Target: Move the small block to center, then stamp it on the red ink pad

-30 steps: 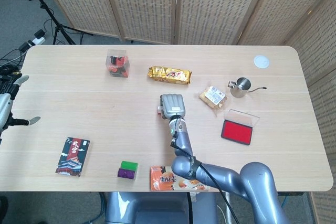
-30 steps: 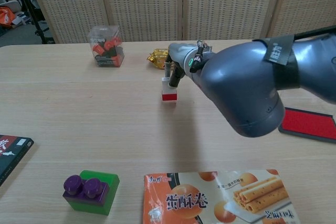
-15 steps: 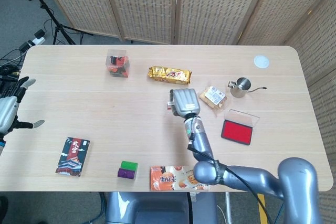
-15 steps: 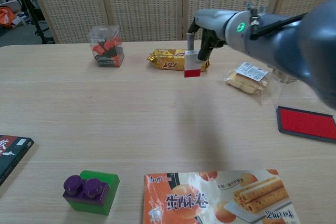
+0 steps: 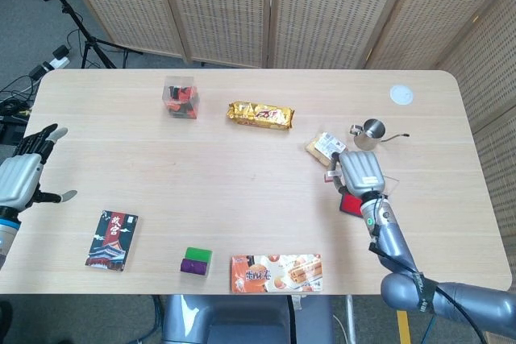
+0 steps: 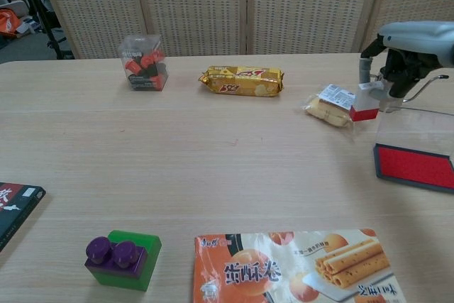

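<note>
The small block point(image 6: 363, 105), white with a red base, hangs in the air in my right hand's point(image 6: 408, 53) grip, just left of and above the red ink pad point(image 6: 415, 167). The pad sits in a black frame with its clear lid standing up behind it. In the head view my right hand point(image 5: 360, 172) covers most of the ink pad point(image 5: 352, 205), and the block point(image 5: 329, 176) peeks out at its left side. At the table's left edge my left hand point(image 5: 20, 179) hovers with fingers spread and nothing in it.
A cracker packet point(image 6: 330, 109) lies just left of the block, a steel pitcher point(image 5: 370, 134) behind the pad. Further off are a gold snack packet point(image 6: 241, 81), a clear box point(image 6: 144, 62), an orange biscuit box point(image 6: 294, 267), a green-purple brick point(image 6: 122, 259) and a book point(image 5: 112, 240).
My right hand has lifted the block from the table's middle and carried it right, to just beside the ink pad. My left hand has drifted slightly down and inward.
</note>
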{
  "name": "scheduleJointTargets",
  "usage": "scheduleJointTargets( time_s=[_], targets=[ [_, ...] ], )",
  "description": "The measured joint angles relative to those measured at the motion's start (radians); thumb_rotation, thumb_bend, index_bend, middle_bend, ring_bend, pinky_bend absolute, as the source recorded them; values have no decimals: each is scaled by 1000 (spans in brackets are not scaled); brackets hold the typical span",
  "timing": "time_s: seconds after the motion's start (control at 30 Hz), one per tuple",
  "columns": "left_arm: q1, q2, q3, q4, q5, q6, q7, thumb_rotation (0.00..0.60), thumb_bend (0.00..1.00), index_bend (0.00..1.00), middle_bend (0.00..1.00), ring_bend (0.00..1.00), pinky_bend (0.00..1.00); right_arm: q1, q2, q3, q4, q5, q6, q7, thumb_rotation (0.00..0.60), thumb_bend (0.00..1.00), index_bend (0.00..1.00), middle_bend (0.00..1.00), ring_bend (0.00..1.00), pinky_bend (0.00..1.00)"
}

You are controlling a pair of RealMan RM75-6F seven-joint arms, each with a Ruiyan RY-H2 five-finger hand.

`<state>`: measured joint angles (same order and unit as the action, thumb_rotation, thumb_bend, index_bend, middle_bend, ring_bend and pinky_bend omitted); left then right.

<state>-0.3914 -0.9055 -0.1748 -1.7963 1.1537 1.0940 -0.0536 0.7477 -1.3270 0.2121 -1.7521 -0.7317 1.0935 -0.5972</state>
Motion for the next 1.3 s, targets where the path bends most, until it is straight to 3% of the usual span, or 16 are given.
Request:
scheduleJointTargets(
  time_s=[0.3, 0.6, 0.9, 1.3],
  targets=[
    [-7, -22, 8, -8, -19, 5, 60, 600, 15, 0, 0, 0, 0, -100, 38, -95, 124, -129, -61, 182, 600, 672, 566, 971, 900, 1000],
    [-14, -38, 12, -14, -39, 4, 96, 600, 17, 0, 0, 0, 0, -172, 18, -132, 257, -239, -107, 353, 600, 672, 566, 973, 899, 1000],
    [-16, -46, 12, -15, -52, 10, 115, 600, 20, 0, 0, 0, 0, -204, -14, -127, 322, -280, -131, 446, 600, 672, 566, 973, 900, 1000],
    [-17, -46, 13, -16, -52, 10, 117, 600, 21, 0, 0, 0, 0, -218, -28, -102, 331, -310, -134, 482, 600, 672, 566, 973, 900, 1000]
  ],
)
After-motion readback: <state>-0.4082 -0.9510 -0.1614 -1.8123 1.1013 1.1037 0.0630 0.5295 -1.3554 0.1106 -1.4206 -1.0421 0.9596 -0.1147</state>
